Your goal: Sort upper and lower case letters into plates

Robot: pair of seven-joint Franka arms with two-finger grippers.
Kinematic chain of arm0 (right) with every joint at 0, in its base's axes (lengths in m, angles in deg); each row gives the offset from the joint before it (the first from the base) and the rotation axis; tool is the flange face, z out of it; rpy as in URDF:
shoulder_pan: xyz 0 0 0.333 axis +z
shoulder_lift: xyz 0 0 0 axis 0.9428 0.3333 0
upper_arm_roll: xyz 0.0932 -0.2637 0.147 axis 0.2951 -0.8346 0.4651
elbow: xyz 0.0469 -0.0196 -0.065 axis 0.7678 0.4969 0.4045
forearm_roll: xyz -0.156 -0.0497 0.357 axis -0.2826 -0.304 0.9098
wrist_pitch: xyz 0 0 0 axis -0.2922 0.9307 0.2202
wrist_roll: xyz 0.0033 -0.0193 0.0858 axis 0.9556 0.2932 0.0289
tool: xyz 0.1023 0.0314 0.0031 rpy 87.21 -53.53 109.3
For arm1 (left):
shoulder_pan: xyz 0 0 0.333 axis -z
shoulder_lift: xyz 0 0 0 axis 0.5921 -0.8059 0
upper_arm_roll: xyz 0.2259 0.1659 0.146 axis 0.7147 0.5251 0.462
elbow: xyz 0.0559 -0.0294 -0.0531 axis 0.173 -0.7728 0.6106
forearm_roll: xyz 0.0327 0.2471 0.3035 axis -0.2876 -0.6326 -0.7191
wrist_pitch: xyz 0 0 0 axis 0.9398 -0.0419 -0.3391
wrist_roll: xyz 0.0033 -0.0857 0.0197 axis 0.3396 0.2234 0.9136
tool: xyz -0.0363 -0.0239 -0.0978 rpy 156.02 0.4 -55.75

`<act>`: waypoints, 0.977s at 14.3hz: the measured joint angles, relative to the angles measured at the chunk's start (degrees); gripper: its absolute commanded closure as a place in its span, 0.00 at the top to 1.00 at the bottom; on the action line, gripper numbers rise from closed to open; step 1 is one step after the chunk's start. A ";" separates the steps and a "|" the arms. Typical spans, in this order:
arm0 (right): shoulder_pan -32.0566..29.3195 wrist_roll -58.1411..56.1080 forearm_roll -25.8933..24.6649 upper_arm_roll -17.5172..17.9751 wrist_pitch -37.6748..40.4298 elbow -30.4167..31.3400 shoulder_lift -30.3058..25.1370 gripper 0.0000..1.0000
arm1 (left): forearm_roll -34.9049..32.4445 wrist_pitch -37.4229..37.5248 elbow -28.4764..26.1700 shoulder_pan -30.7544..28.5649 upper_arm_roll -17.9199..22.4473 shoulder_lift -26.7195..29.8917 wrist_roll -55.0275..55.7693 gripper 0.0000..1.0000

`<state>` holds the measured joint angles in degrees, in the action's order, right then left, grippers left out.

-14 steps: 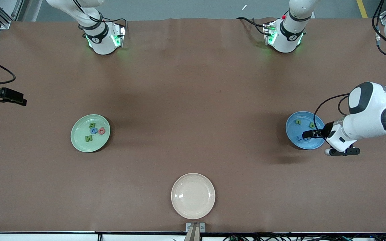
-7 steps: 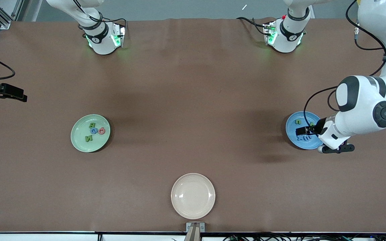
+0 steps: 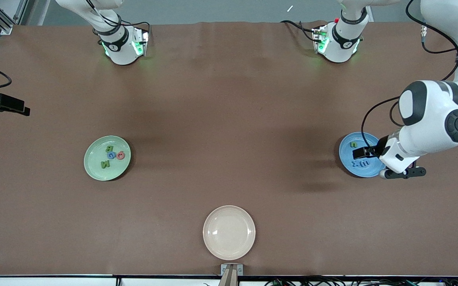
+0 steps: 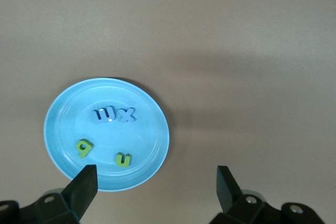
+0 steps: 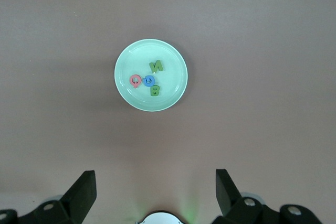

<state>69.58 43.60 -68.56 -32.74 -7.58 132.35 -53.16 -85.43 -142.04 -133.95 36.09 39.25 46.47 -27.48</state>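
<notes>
The mint green plate (image 3: 94,167) lies toward the right arm's end and holds a green N (image 5: 156,66), a blue letter (image 5: 149,81), a red letter (image 5: 135,81) and a green B (image 5: 154,91). The blue plate (image 3: 348,163) lies toward the left arm's end and holds two blue letters (image 4: 103,115), (image 4: 126,114) and two green ones (image 4: 83,147), (image 4: 123,159). My left gripper (image 4: 155,187) is open and empty, up over the blue plate's rim; it also shows in the front view (image 3: 361,153). My right gripper (image 5: 155,192) is open and empty, high over the table between its base and the green plate (image 5: 170,56).
A cream-white plate (image 3: 229,232) lies empty, nearest the front camera at the table's middle. The arm bases (image 3: 122,45), (image 3: 338,41) stand along the table's edge farthest from the front camera. A dark part of the right arm (image 3: 0,105) hangs at the right arm's end.
The left arm has shifted a little over the blue plate, uncovering the blue letters and hiding one green letter in the front view. The dark right-arm part drifted toward the bases.
</notes>
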 measured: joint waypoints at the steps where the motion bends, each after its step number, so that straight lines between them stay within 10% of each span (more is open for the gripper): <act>1: -0.22 0.00 0.01 0.19 0.02 0.00 -0.04 1.00 | 0.00 0.95 0.04 -0.13 0.10 1.23 0.00 1.00; 14: -0.60 -0.14 0.03 0.74 -1.90 11.11 -11.09 1.00 | -0.08 17.59 8.63 -2.03 0.64 15.93 -0.17 1.00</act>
<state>68.98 43.45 -68.53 -32.00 -9.48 143.47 -64.25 -85.51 -124.45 -125.32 34.06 39.90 62.40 -27.65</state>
